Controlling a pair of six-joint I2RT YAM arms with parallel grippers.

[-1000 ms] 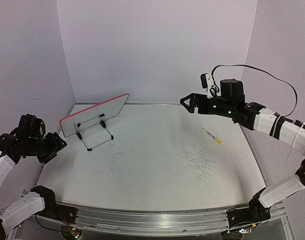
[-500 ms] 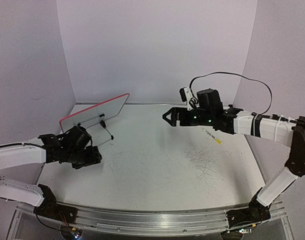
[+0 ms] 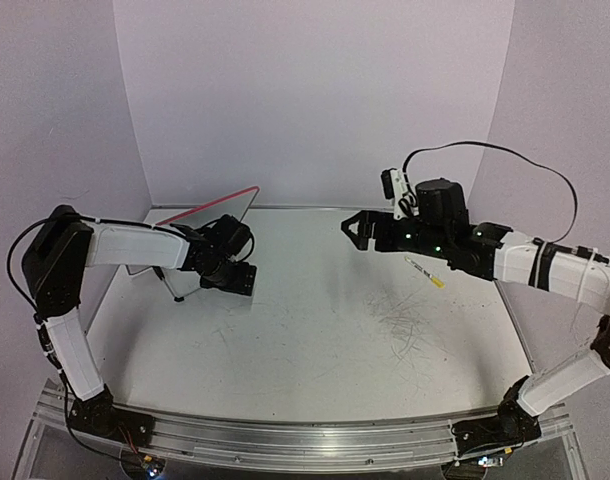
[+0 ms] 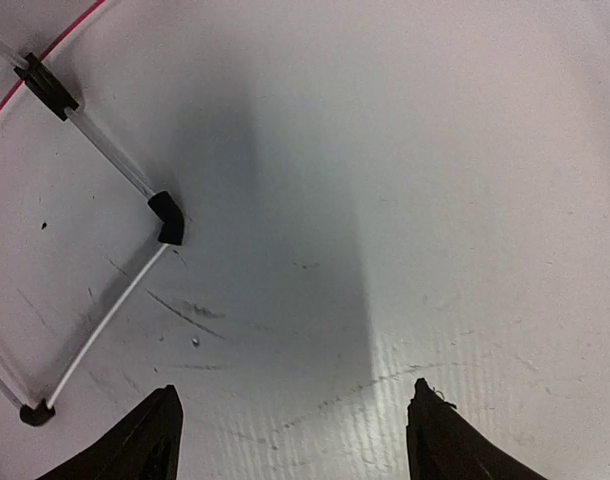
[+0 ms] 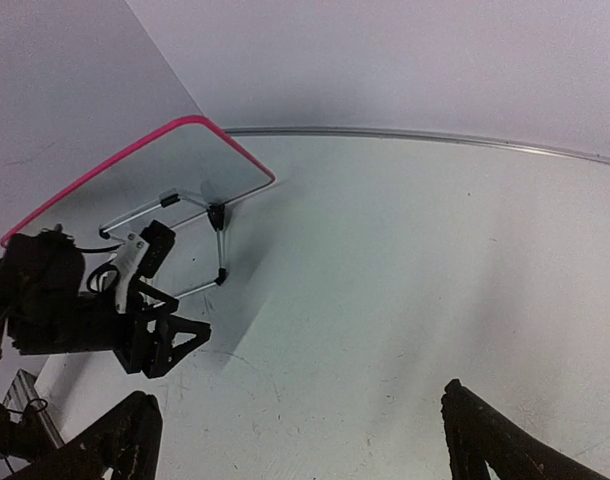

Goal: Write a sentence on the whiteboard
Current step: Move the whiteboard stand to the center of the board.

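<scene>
The whiteboard (image 3: 223, 204) stands at the back left on its silver-grey rod stand (image 3: 181, 290), tilted, its pink-red rim toward me. I see its back side, so the sentence is hidden. My left gripper (image 3: 241, 281) hovers low over the table just right of the stand, jaws wide apart with nothing between them. In the left wrist view the stand's corner joint (image 4: 167, 218) lies ahead and left of the gripper (image 4: 295, 425). My right gripper (image 3: 353, 229) hangs open and empty over the back middle. The right wrist view shows the whiteboard (image 5: 135, 178) and the left gripper (image 5: 157, 340) ahead.
A thin marker with a yellow end (image 3: 426, 272) lies on the table at the right, under the right arm. Grey scratch marks (image 3: 410, 330) cover the table's right middle. Lilac walls close off the back and both sides.
My left arm has swung from the far left in to the board's stand, its jaws widening. The right gripper went left, then came back a little.
</scene>
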